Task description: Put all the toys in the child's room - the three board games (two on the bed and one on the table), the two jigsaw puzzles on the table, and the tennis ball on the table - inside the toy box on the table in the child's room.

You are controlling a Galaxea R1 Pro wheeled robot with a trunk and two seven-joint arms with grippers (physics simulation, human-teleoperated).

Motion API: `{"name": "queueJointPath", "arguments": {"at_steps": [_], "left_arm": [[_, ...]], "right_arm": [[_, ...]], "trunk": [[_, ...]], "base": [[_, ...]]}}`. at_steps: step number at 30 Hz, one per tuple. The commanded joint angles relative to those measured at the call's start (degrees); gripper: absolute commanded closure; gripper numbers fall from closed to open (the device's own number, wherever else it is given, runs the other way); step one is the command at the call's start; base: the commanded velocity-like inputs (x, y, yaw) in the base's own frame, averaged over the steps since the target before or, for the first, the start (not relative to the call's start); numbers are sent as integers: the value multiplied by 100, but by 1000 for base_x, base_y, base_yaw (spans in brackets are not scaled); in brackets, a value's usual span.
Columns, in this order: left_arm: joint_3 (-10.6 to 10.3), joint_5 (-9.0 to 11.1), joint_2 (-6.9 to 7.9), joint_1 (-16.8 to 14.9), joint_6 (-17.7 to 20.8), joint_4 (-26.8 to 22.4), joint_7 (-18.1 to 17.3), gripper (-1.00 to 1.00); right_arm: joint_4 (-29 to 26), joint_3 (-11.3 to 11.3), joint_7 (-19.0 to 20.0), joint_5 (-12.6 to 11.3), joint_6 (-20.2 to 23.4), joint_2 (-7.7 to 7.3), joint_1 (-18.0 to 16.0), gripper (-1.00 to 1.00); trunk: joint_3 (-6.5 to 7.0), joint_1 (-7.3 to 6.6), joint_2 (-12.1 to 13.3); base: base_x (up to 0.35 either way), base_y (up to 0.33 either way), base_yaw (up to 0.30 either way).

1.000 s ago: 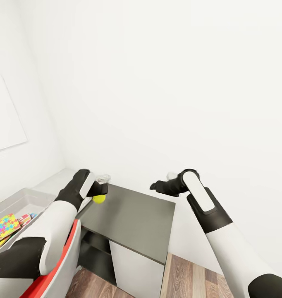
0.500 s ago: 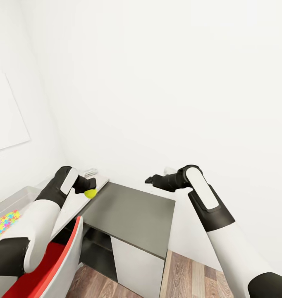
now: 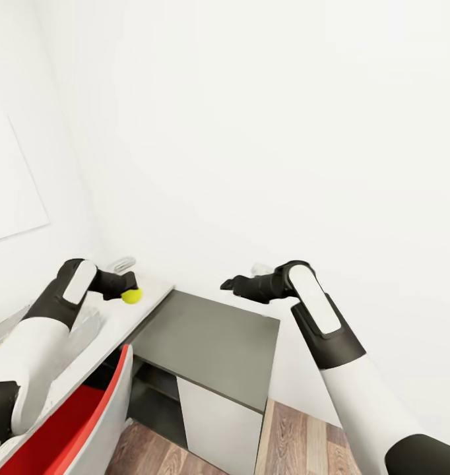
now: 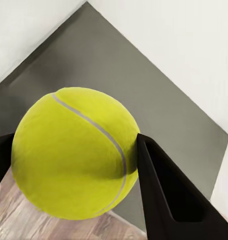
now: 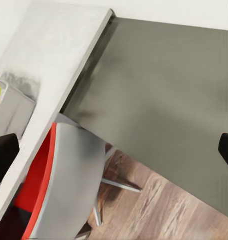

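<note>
Red is the chair (image 3: 66, 422) down close. Past it, the left jaws (image 3: 125, 290) squeeze the tennis ball (image 3: 132, 295) tight. The ball has moved off the dark low part and now hangs over the pale bench (image 3: 139, 305). I think it is heading to the toy box (image 3: 86, 323) just beside that arm. Farther over, the right jaws (image 3: 228, 286) wait, spread wide and holding nothing.

Head view high, facing wall; wrists close over table (image 3: 212, 343).
</note>
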Motion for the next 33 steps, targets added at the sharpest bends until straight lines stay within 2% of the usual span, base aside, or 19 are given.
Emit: {"name": "queueJointPath", "arguments": {"at_steps": [1, 4, 5, 8, 14, 22, 28, 33], "left_arm": [[2, 248, 76, -4, 20, -9, 44, 100], [-21, 826, 300, -4, 20, -19, 48, 100], [-32, 941, 361, -4, 20, -26, 48, 100], [-54, 1097, 451, -4, 20, -115, 49, 100], [-66, 1150, 482, -4, 20, -242, 49, 100], [-64, 1148, 492, -4, 20, -269, 49, 100], [-66, 1137, 494, -4, 20, -269, 49, 100], [-66, 1110, 500, -4, 20, -271, 49, 100]], "right_arm": [[-7, 2, -70, -27, 21, 84, -10, -100], [-13, 4, -80, -12, 21, 216, -24, -100], [-13, 4, -80, -10, 21, 233, -41, -100], [-14, 11, -79, -8, 21, 277, -66, -100], [-20, 13, -85, -7, 21, 315, -119, -100], [5, 29, -79, 35, 21, 527, -305, -100], [20, 31, -73, 464, 21, 593, -336, -100], [35, 37, -70, 571, 21, 596, -338, -100]], "trunk": [[-14, 4, -13], [-14, 4, -13], [-14, 4, -13], [-14, 4, -13], [-14, 4, -13], [-14, 4, -13], [-14, 4, -13], [-14, 4, -13]], "base": [[0, 0, 90], [0, 0, 183], [0, 0, 243], [0, 0, 263], [0, 0, 278], [0, 0, 282], [0, 0, 282], [0, 0, 282]]}}
